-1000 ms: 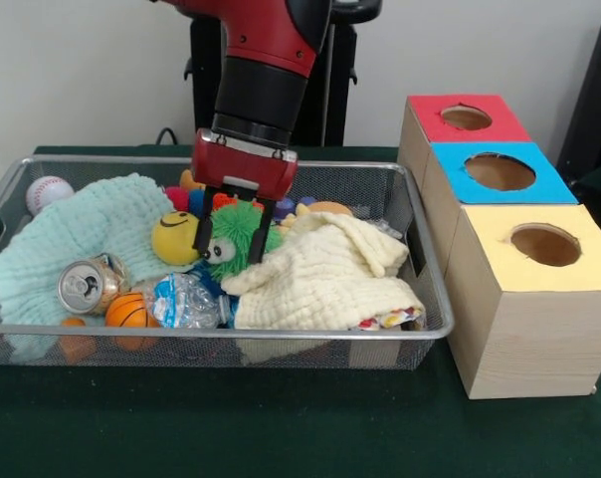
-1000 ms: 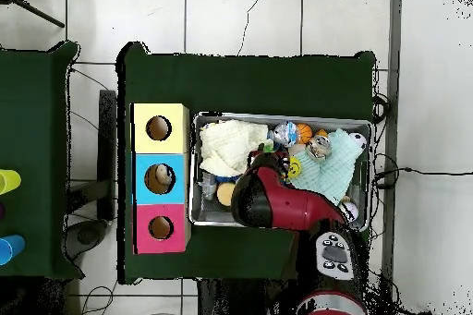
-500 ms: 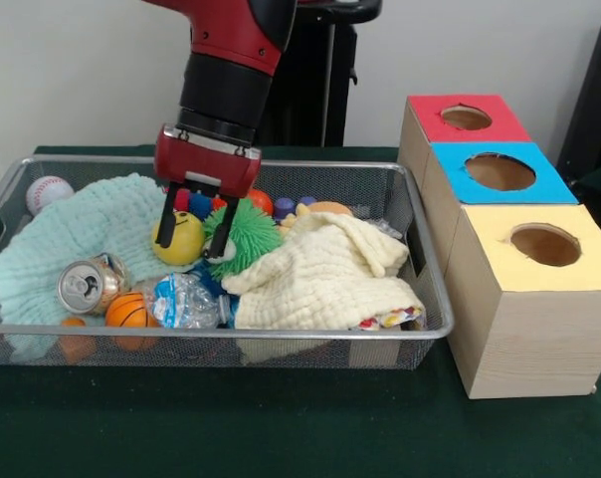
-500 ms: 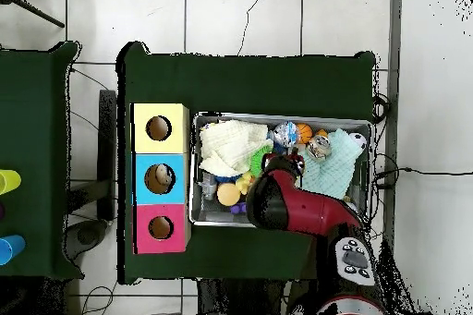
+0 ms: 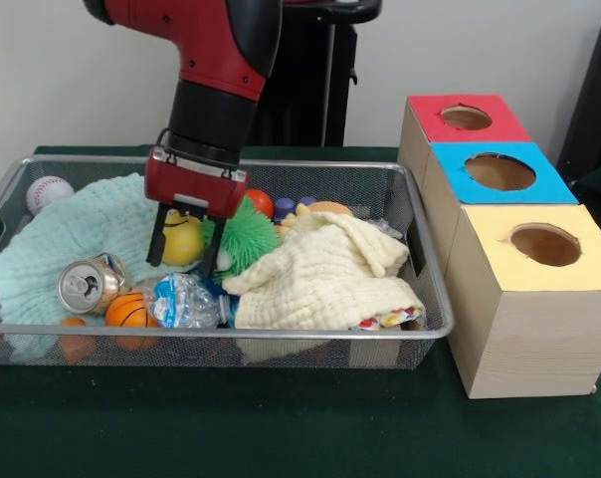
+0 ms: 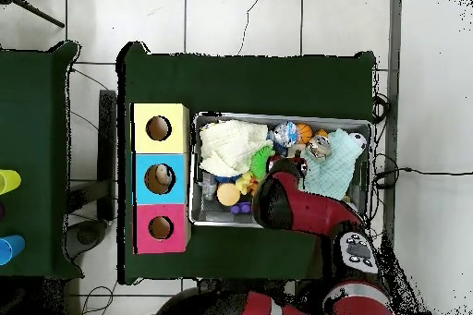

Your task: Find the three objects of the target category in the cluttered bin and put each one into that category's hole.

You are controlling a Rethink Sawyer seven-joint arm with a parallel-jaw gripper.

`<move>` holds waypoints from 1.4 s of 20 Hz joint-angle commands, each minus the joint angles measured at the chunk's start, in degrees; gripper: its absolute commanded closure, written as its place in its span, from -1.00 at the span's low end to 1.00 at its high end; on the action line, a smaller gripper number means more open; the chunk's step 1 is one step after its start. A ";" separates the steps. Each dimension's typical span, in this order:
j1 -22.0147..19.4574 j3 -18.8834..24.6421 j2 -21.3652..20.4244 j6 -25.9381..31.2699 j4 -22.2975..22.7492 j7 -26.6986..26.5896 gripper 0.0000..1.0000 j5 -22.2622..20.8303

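Our gripper hangs low in the bin, its two black fingers apart and pointing down. The yellow ball sits just behind them, so we judge that the fingers do not straddle it and are still moving; no grip is made yet. The ball is round and smooth, probably soft foam, so it has no long axis to align with. Touching it on the side toward the boxes is the green toy, spiky and rubbery, which could catch one finger. The mint cloth and the cream cloth are soft, waffle-textured and crumpled. The can is dented metal. Three wooden boxes stand beside the bin; the yellow hole is nearest the camera.
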 commanded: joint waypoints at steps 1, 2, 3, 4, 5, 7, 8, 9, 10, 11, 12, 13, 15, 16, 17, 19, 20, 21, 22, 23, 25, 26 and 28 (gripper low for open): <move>-1.46 6.95 5.31 -5.99 -3.43 9.63 -1.00 -2.78; -1.61 7.13 5.49 -6.12 -3.54 9.56 -1.00 -2.84; -1.73 7.31 5.51 -6.08 -3.62 9.48 -1.00 -2.84; -1.93 7.53 5.52 -6.03 -3.68 9.35 -1.00 -2.96; -2.06 7.68 5.57 -6.04 -3.72 9.23 -1.00 -3.02; -2.31 7.90 5.67 -6.16 -3.80 9.04 -1.00 -3.20; -2.52 8.11 5.65 -6.24 -3.87 8.96 -1.00 -3.40; -2.71 8.26 5.67 -6.46 -3.90 8.95 -1.00 -3.68; -2.93 8.51 5.46 -6.79 -3.84 9.01 -1.00 -4.07; -3.05 8.68 5.30 -6.91 -3.77 9.07 -1.00 -4.27; -3.34 9.06 5.06 -7.74 -3.66 9.28 -1.00 -4.90; -3.61 9.44 4.89 -8.09 -3.58 9.44 -1.00 -5.37; -4.73 11.31 4.26 -8.04 -3.11 9.90 -1.00 -6.76; -5.37 12.32 3.63 -7.73 -2.71 10.08 -1.00 -7.55; -5.94 13.17 3.22 -7.37 -2.43 10.23 -1.00 -8.11; -6.55 14.05 2.72 -7.70 -1.91 10.58 -1.00 -9.02; -6.67 14.30 2.56 -7.96 -1.77 10.70 -1.00 -9.29; -7.04 14.64 2.61 -8.40 -1.71 10.86 -1.00 -9.75; -7.59 15.30 2.73 -9.12 -1.65 11.21 -1.00 -10.32; -7.92 15.70 2.83 -9.48 -1.69 11.39 -1.00 -10.67; -8.37 16.28 2.59 -10.56 -1.58 11.84 -1.00 -11.19; -8.53 16.42 2.11 -11.13 -1.39 11.97 -1.00 -11.52; -8.37 16.28 1.13 -12.01 -1.02 12.10 -1.00 -11.68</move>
